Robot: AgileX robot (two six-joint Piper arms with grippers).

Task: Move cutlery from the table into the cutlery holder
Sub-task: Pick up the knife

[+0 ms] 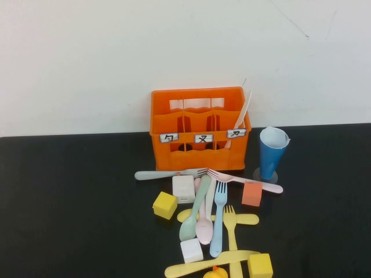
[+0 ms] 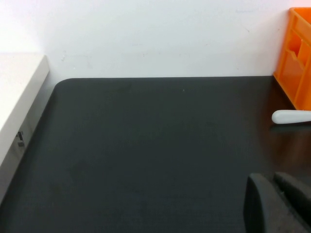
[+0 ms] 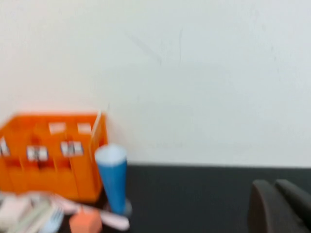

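Observation:
The orange cutlery holder (image 1: 200, 127) stands at the back of the black table (image 1: 69, 197), with one white piece (image 1: 244, 110) leaning in its right compartment. Loose cutlery lies in front of it: a pale knife (image 1: 165, 174), pink fork (image 1: 243, 180), mint spoon (image 1: 196, 211), pink spoon (image 1: 206, 223), blue fork (image 1: 219, 223), yellow fork (image 1: 232, 231) and yellow knife (image 1: 208, 263). Neither arm shows in the high view. My left gripper (image 2: 269, 178) is shut and empty over bare table, left of the holder (image 2: 296, 63). My right gripper (image 3: 272, 184) is shut and empty, right of the holder (image 3: 48, 150).
A blue conical cup (image 1: 271, 153) stands right of the holder. Among the cutlery sit white cubes (image 1: 183, 188), yellow cubes (image 1: 165, 205) and an orange cube (image 1: 251, 194). A yellow duck (image 1: 214, 273) lies at the front edge. A white ledge (image 2: 19, 97) borders the table's left side.

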